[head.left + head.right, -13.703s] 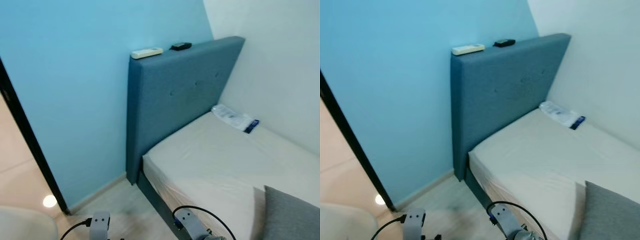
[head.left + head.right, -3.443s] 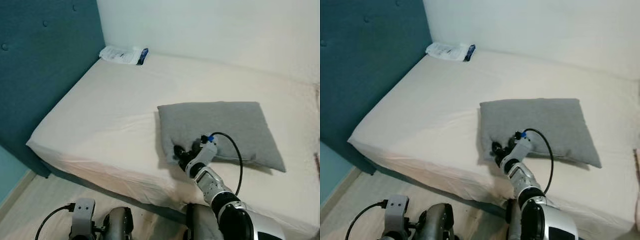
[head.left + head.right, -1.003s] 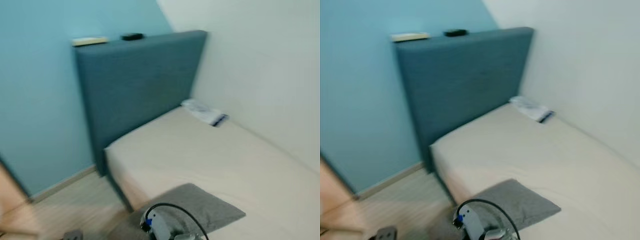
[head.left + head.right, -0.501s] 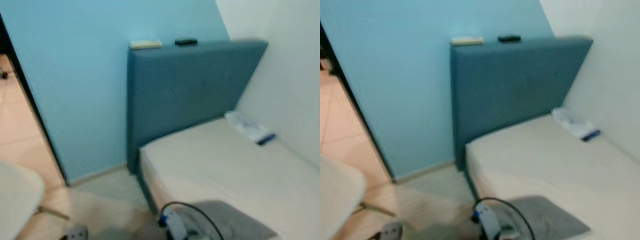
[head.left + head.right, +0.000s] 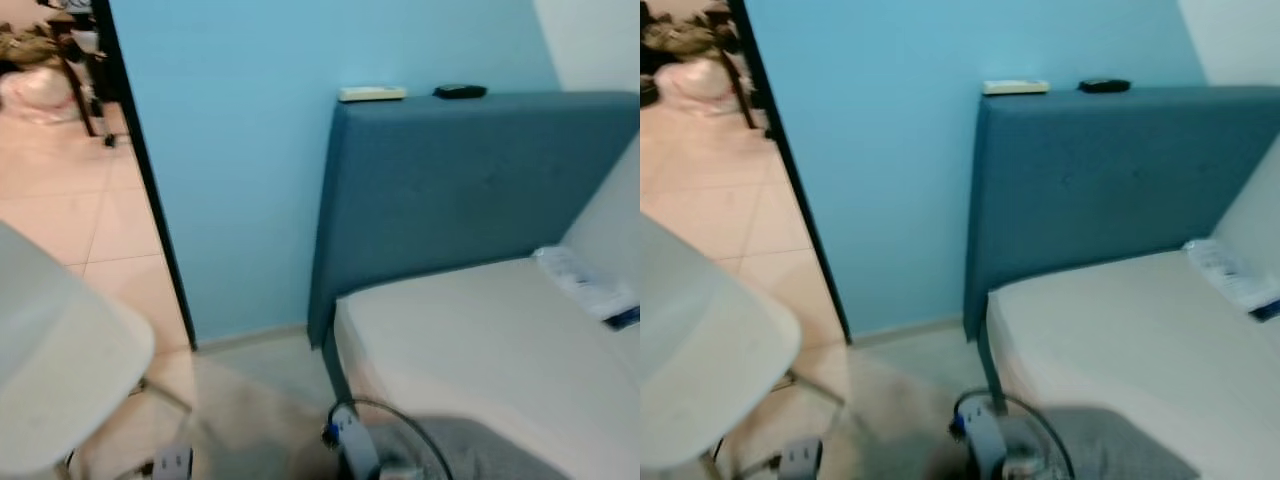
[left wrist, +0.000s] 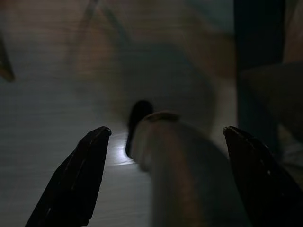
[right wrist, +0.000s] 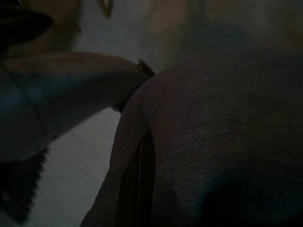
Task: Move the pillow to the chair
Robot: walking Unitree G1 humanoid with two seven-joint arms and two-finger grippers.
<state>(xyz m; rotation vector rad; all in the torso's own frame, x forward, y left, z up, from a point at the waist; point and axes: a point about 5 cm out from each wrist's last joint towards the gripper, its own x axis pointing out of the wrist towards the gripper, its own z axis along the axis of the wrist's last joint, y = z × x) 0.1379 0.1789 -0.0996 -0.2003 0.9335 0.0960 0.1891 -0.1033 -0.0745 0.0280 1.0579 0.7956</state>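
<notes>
Carrying the pillow toward the chair

The right gripper [image 7: 142, 165] holds the one grey pillow [image 5: 1120, 450] low beside the bed [image 5: 480, 340]; the left gripper [image 6: 161, 175] hangs spread wide over the floor. One white chair [image 5: 50, 360] stands to the left. Best to turn further left, keep the pinch firm, and lift the pillow above the seat. Two remotes [image 5: 372, 94] lie on the headboard [image 5: 470, 190].

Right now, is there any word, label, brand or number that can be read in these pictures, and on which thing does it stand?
None can be read.
Packet on the bed: it bears a dark blue patch, but any print is too blurred.
White remote on the headboard: too small to read.
Black object beside it: no marks visible.
</notes>
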